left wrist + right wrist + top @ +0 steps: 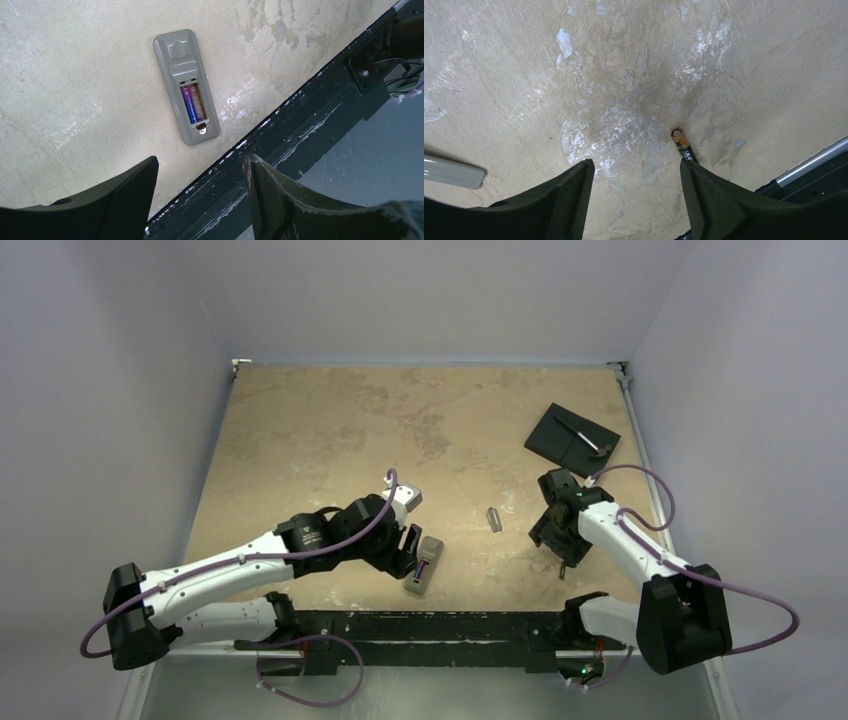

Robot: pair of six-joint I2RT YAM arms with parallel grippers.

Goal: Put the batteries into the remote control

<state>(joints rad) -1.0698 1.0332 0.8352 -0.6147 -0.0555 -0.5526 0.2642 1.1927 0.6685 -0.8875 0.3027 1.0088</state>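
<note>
Worktop: beige, mottled and scuffed.

Left gripper: over the near edge, left of centre. Fingers spread, with nothing between them and no contact with any item.

Remote control: lies flat just inside the near edge, just beside the left gripper. Grey back faces up and the battery bay is uncovered. A seated battery, bluish-purple, occupies one slot. The neighbouring slot shows brownish; contents cannot be determined.

Grey cover strip: lies on the worktop right of the remote control and apart from it, between the two grippers.

Loose battery: lies on the worktop, copper-coloured end showing, at the inner edge of one right finger. Contact cannot be confirmed.

Right gripper: low over the worktop towards the right edge, fingers apart, gripping nothing.

Black square plate: near the far right corner, with a slim tool lying on it.
</note>
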